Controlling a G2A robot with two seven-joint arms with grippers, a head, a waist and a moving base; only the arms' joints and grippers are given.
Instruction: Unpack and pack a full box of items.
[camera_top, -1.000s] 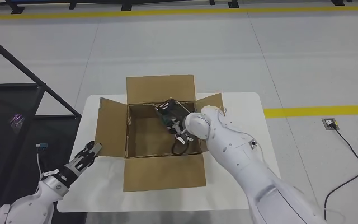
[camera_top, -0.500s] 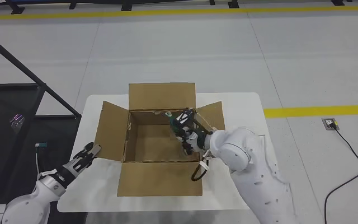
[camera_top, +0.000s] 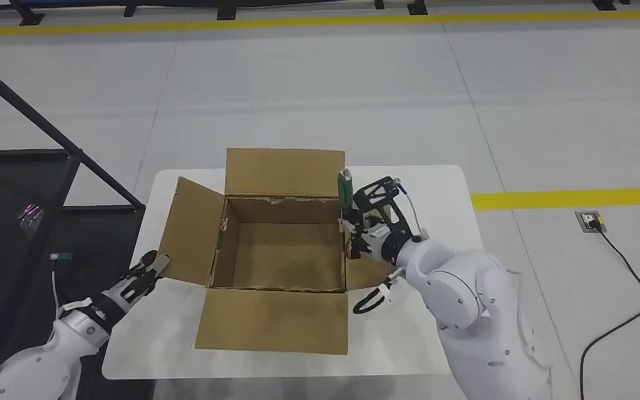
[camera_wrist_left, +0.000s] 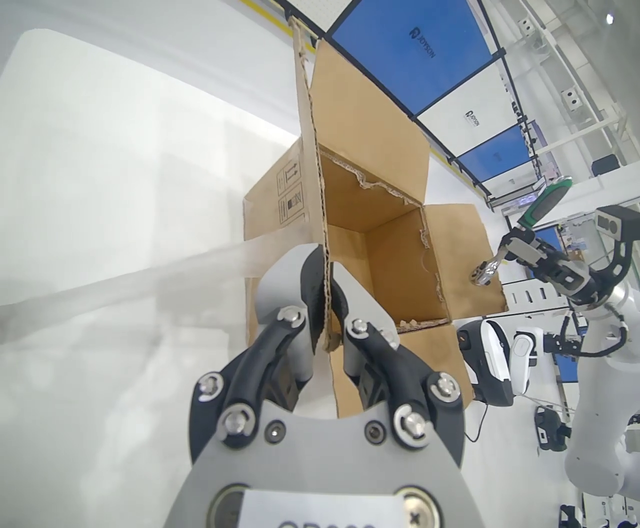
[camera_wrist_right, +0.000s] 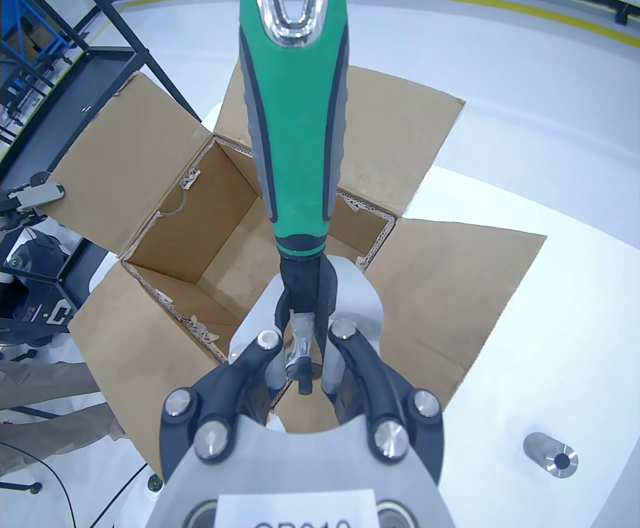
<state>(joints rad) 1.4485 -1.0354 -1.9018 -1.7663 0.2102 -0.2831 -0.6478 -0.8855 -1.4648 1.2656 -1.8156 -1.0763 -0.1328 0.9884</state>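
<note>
Now: open cardboard box (camera_top: 280, 212) sits mid-bench, all four flaps folded out, interior bare as far as the top view shows. White bench (camera_top: 432, 190) carries it. A black metal rack (camera_top: 40, 195) stands off the bench at 9 o'clock. A small steel socket (camera_wrist_right: 551, 454) lies on the bench top, apart from the flap beside the right arm.

Nothing lies between the fingers and their loads. The box's 3 o'clock flap is below the right wrist.

Ratchet wrench (camera_top: 344, 187), green-and-grey handle, is held in the air over the 3 o'clock rim of the box, toward 2 o'clock of the opening. Right gripper (camera_top: 354, 222) has its fingers (camera_wrist_right: 327, 285) pinching the neck just under the handle collar. The chrome drive head pokes back toward the wrist, and the handle points up, away from it and slightly tilted.

Left gripper (camera_top: 155, 265) is at 8 o'clock of the box, low at the bench edge. Its fingers (camera_wrist_left: 312, 280) are pressed onto the outer edge of the 9 o'clock flap (camera_top: 190, 232), cardboard sandwiched between the pads.

Right arm comes in from 4 o'clock with the forearm over the bench. Left arm lies low from 7 o'clock.
</note>
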